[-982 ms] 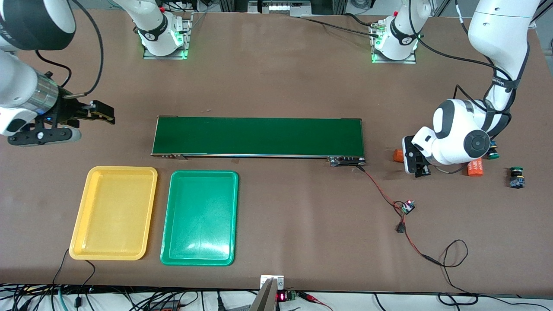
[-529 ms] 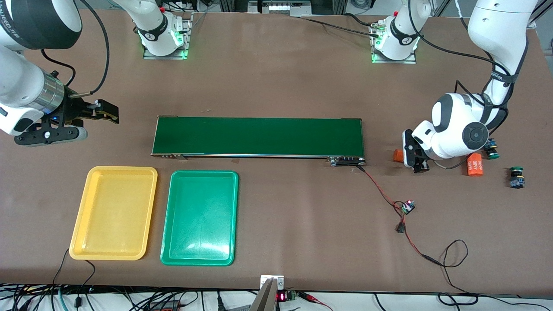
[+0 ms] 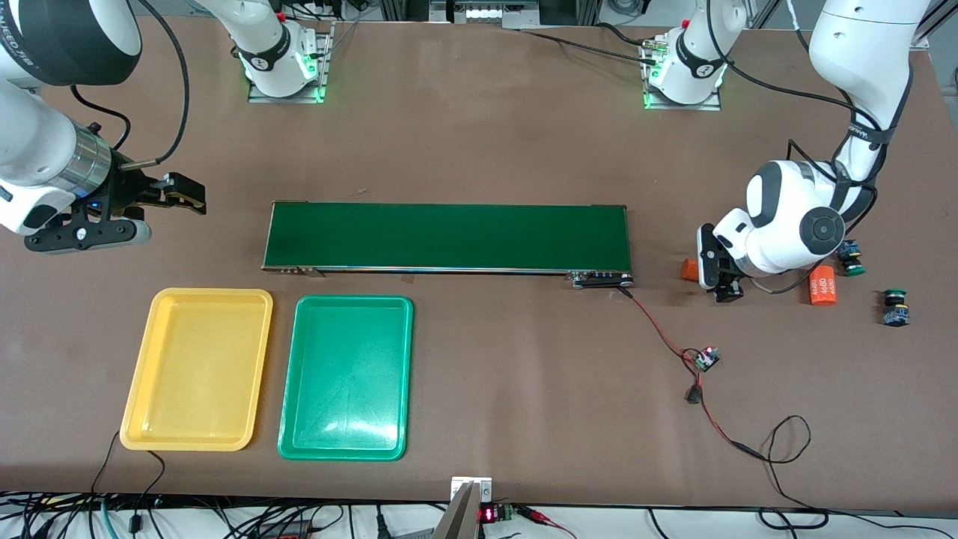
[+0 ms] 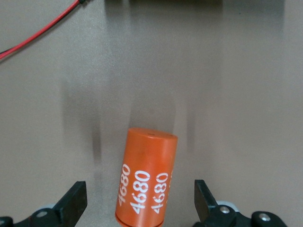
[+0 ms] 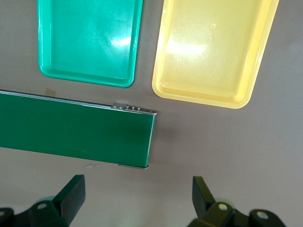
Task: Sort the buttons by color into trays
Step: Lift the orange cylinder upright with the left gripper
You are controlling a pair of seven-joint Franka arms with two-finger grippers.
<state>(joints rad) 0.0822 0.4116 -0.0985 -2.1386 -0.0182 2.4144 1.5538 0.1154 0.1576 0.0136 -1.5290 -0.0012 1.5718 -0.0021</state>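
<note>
The left arm's wrist hides most of one orange cylinder (image 3: 689, 269) and part of a green button (image 3: 851, 258) at its end of the table, while a second cylinder (image 3: 822, 283) and another green button (image 3: 894, 306) lie clear; no yellow-capped buttons can be made out. The left gripper (image 4: 140, 201) hangs wide open astride the cylinder, gripping nothing; the right gripper (image 5: 138, 198), equally wide and empty, waits over bare table by the belt (image 3: 447, 236). Only the right wrist view shows the yellow tray (image 3: 196, 370) and green tray (image 3: 346, 377) from above the belt's end
</note>
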